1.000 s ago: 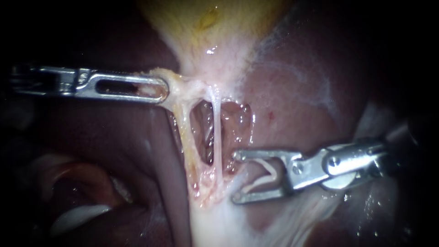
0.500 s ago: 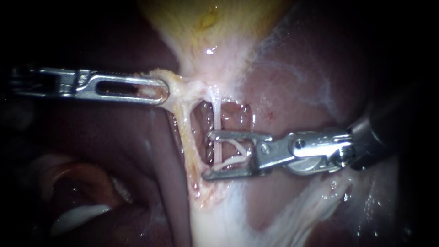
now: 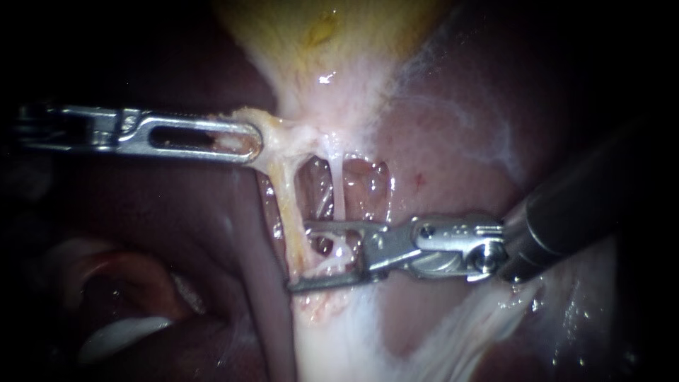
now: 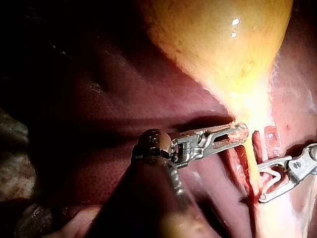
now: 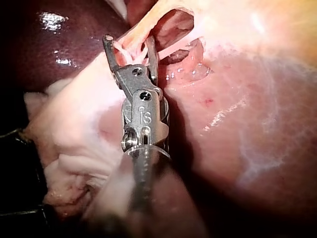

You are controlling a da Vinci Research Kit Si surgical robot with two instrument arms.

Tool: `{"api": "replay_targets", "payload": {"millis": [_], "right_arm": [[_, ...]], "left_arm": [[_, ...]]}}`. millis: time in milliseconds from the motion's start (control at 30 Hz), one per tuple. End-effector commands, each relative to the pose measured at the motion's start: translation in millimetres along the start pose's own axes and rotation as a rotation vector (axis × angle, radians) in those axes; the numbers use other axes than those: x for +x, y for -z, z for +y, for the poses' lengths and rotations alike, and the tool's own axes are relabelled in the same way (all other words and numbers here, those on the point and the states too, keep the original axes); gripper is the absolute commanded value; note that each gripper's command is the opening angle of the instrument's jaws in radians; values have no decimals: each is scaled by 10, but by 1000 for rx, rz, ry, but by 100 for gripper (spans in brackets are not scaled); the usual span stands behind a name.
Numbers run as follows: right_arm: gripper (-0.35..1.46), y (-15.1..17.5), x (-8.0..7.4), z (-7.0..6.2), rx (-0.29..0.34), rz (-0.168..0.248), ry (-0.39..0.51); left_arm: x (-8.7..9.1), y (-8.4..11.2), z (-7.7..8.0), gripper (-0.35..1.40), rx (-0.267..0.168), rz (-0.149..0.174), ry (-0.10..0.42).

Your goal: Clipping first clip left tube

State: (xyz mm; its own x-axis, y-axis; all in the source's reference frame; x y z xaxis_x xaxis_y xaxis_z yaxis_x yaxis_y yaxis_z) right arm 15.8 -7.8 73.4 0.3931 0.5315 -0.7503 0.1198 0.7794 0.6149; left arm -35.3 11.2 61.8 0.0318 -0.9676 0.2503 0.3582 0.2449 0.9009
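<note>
My left instrument (image 3: 244, 138) comes in from the left, its slotted jaws shut on pale tissue at the neck of the yellow gallbladder (image 3: 325, 28), holding it taut. Below hang two tubes: the thicker yellowish left tube (image 3: 285, 201) and a thin white right tube (image 3: 338, 187). My right instrument (image 3: 300, 256) has open jaws carrying a white clip (image 3: 338, 260). They span the thin tube, and their tips reach the left tube. In the left wrist view the left jaws (image 4: 237, 134) grip the neck tissue. The right wrist view shows the open jaws (image 5: 128, 42) against the strands.
Dark red liver (image 3: 460, 141) lies to the right and behind the tubes, with a whitish film over it. Pale fatty tissue (image 3: 332, 339) runs down below the tubes. A window of bare tissue (image 3: 368, 184) opens between and beside the tubes.
My right instrument has moved left and slightly down, its open jaws passing over the thin tube to the left tube. The left instrument has stayed where it was.
</note>
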Motion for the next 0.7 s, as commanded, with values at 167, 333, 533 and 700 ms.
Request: {"api": "replay_targets", "payload": {"millis": [167,333,533,700], "right_arm": [[45,-9,6,3,51,28,-16],[45,-17,10,9,92,59,-39],[43,-25,9,15,130,79,-64],[42,-29,10,19,136,78,-67]], "left_arm": [[0,0,0,-35,1,0,0],[-1,-1,0,-35,1,0,0],[-1,-3,-1,-35,0,-1,0],[-1,-4,-1,-35,-1,-1,1]]}}
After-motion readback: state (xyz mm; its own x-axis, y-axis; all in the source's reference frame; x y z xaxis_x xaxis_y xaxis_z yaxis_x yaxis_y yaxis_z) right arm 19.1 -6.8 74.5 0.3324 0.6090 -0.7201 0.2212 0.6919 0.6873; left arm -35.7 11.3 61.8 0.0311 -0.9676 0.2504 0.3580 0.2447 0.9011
